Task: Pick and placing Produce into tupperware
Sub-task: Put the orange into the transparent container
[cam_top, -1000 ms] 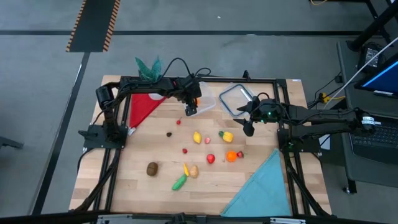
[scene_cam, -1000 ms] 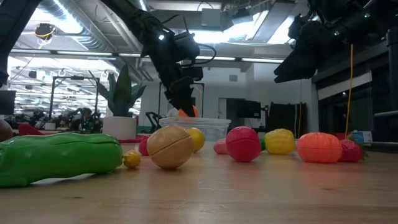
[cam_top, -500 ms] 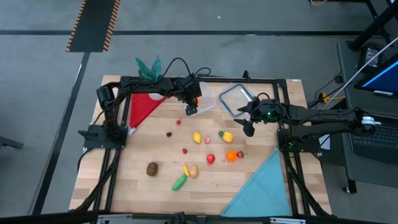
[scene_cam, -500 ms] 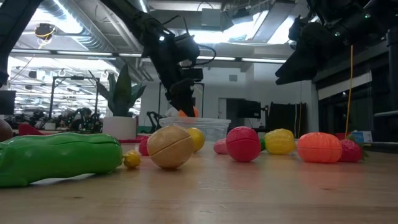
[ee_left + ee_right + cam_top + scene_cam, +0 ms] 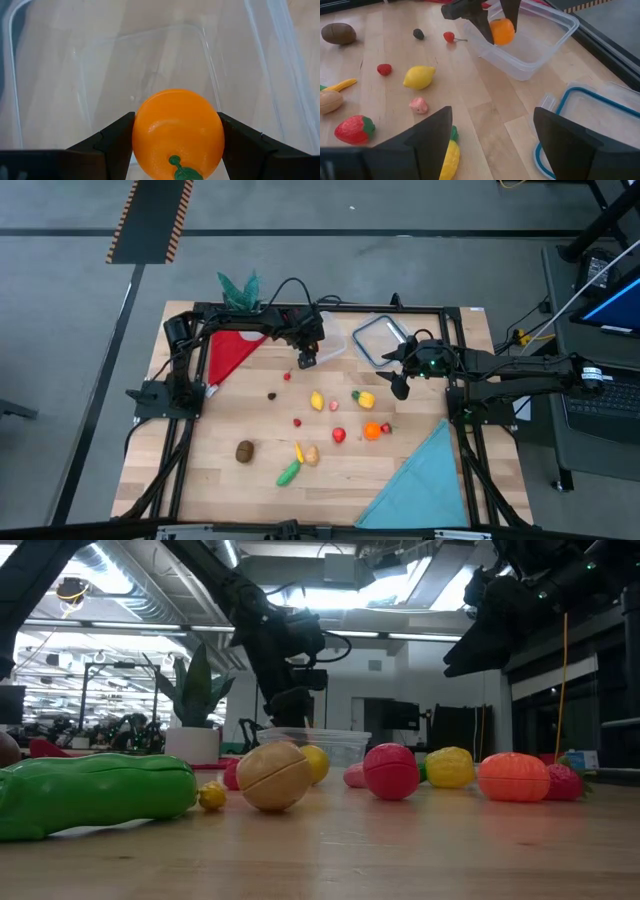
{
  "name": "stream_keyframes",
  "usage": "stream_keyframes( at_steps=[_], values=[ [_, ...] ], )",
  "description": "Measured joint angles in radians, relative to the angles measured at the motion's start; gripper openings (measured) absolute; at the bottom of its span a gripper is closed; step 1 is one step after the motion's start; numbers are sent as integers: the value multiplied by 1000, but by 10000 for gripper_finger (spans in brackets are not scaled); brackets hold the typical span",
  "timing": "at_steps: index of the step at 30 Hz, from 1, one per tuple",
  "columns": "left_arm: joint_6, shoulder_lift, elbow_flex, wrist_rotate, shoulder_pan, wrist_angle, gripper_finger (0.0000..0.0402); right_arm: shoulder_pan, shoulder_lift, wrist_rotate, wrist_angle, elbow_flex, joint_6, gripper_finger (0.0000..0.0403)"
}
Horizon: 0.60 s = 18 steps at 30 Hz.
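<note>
From above, the left gripper (image 5: 308, 358) is hanging over the tupperware (image 5: 331, 346) at the desk's (image 5: 220, 430) far side, while the right gripper (image 5: 400, 385) is waiting beside the lid (image 5: 381, 338).

At desk level, the green pod (image 5: 90, 792) and red fruit (image 5: 390, 770) are lying up front.

Left wrist: the fingers (image 5: 112, 145) are pinching the orange (image 5: 177, 132) right above the container's floor.

Right wrist: its own fingers (image 5: 425, 137) are standing spread, gripping nothing, the lemon (image 5: 419, 77) and strawberry (image 5: 354, 128) lying nearby.
</note>
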<state>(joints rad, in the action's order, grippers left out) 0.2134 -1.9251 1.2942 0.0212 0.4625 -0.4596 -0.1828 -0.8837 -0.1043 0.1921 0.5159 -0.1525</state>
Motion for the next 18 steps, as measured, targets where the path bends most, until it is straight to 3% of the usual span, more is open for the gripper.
stream_keyframes(
  at_steps=[7,18],
  values=[
    [0,0,0,-2,-6,0,271,0,0,0,0,0,0,282],
    [9,21,0,-27,-6,-19,274,0,0,0,1,0,1,282]
  ],
)
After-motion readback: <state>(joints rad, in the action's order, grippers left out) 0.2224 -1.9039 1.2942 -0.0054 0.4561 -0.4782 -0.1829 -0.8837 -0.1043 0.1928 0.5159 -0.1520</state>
